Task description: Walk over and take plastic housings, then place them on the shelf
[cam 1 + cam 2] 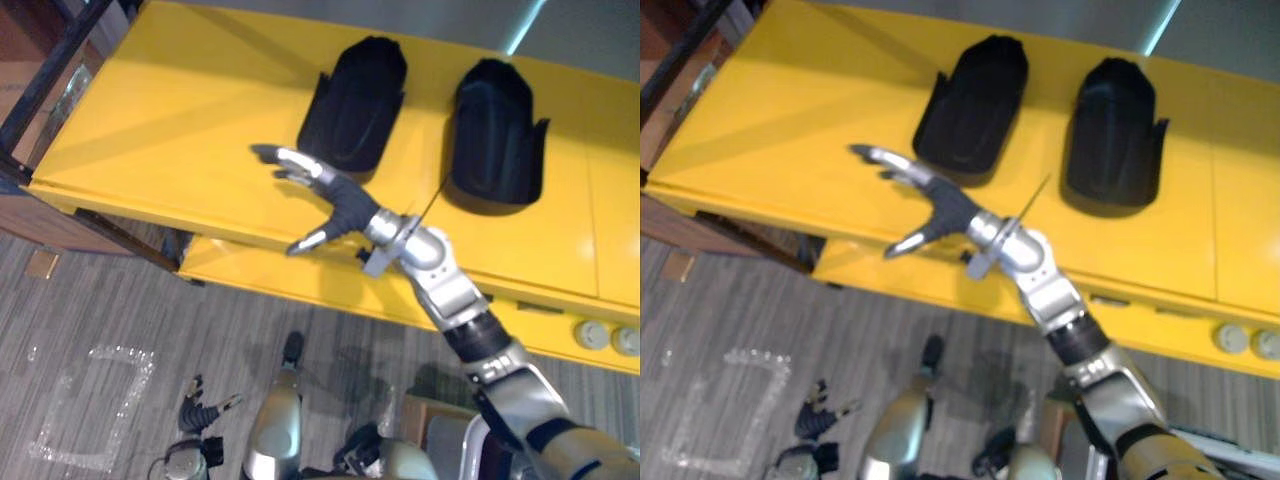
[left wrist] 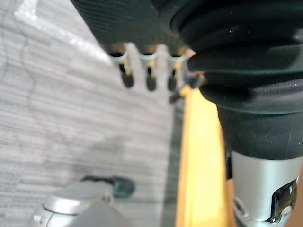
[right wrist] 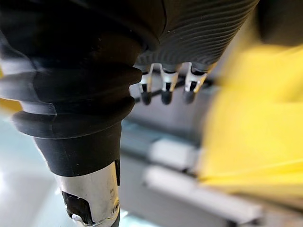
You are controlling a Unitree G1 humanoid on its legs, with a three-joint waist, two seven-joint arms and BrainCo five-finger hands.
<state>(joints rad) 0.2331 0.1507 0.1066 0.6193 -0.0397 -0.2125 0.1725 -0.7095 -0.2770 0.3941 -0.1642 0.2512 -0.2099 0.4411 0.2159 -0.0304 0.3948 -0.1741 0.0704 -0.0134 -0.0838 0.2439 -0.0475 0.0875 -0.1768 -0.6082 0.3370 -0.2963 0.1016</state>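
The right hand [image 1: 345,205] is held over the yellow shelf [image 1: 170,130], its fingers [image 1: 297,160] spread straight with nothing gripped. One black plastic housing [image 1: 355,100] is seen on the shelf just beside the fingers, and a second housing [image 1: 495,130] farther off. The left hand [image 1: 195,412] is hung low, relaxed and empty.

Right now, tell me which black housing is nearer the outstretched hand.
The left housing: the right hand spreads its open fingers just beside its near edge, while the right housing lies farther off.

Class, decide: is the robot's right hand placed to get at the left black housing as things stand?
Probably yes: the open right hand hovers just beside the left housing on the yellow shelf, with nothing between them.
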